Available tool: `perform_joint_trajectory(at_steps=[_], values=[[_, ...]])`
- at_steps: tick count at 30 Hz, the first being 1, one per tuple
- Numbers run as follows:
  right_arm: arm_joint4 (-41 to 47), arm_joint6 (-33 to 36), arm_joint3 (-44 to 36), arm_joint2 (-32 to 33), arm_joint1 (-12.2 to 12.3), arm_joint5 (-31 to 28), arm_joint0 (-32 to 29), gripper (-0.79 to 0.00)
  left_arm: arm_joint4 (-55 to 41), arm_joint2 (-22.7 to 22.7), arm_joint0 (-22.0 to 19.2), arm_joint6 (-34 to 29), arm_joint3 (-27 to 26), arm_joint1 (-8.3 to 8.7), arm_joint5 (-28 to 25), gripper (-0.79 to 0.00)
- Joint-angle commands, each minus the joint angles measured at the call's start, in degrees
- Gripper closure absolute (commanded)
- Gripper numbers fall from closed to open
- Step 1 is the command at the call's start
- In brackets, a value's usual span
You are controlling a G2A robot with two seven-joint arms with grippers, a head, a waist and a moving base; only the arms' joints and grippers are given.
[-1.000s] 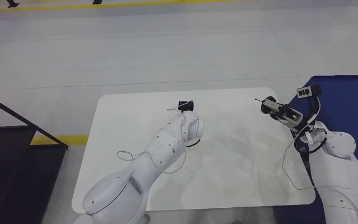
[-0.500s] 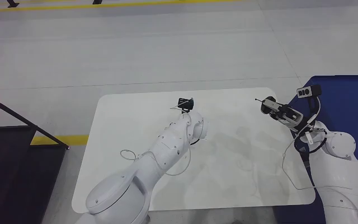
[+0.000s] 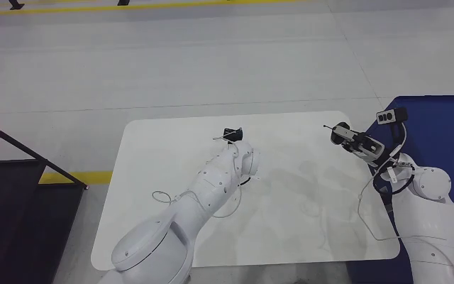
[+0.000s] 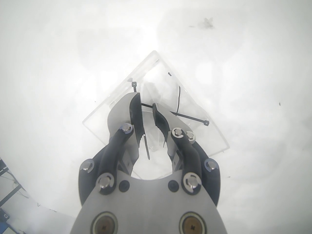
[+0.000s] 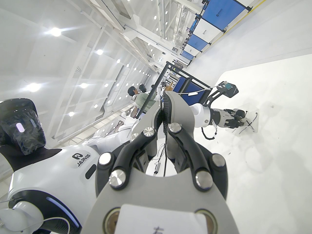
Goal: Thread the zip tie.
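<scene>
L hand (image 4: 145, 101) nearly shut over clear tray (image 4: 209, 137) of zip ties (image 4: 192, 119), R hand (image 5: 162, 105) clenched on 1 tie (image 5: 166, 157)

Four zip ties (image 4: 189, 118) and one clear tray (image 4: 210, 139)

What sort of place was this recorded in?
Probably a large factory-style hall used as a robot lab: a high ceiling with rows of lights, blue partitions, a yellow floor line and one white table.

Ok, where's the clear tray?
The clear tray sits on the white table directly under the left tool, near the table's middle in the top view.
</scene>
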Motion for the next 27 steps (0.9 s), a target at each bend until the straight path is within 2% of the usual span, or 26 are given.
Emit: perform_joint_trajectory(at_steps=[1,11,20,21,22,24,27], values=[[0.0,0.0,0.0,0.0,0.0,0.0,0.0,0.0,-0.2,-0.3,-0.2,0.1,0.4,-0.25,-0.3,0.0],[0.0,0.0,0.0,0.0,0.0,0.0,0.0,0.0,0.3,-1.1,-1.1,-1.3,-1.0,-1.14,-0.9,0.0],[0.0,0.0,0.0,0.0,0.0,0.0,0.0,0.0,2.2,-3.0,-1.7,-2.9,-2.3,-0.13,2.4,0.0],[0.0,0.0,0.0,0.0,0.0,0.0,0.0,0.0,2.9,-2.9,-1.6,-3.0,-2.3,-0.04,3.0,-0.031],[0.0,0.0,0.0,0.0,0.0,0.0,0.0,0.0,3.4,-2.9,-1.4,-3.2,-2.2,0.02,3.3,-0.099],[0.0,0.0,0.0,0.0,0.0,0.0,0.0,0.0,4.5,-2.7,-1.1,-3.5,-2.0,0.1,3.6,-0.129],[0.0,0.0,0.0,0.0,0.0,0.0,0.0,0.0,4.9,-2.8,-0.4,-3.8,-2.1,0.09,2.9,-0.126]])
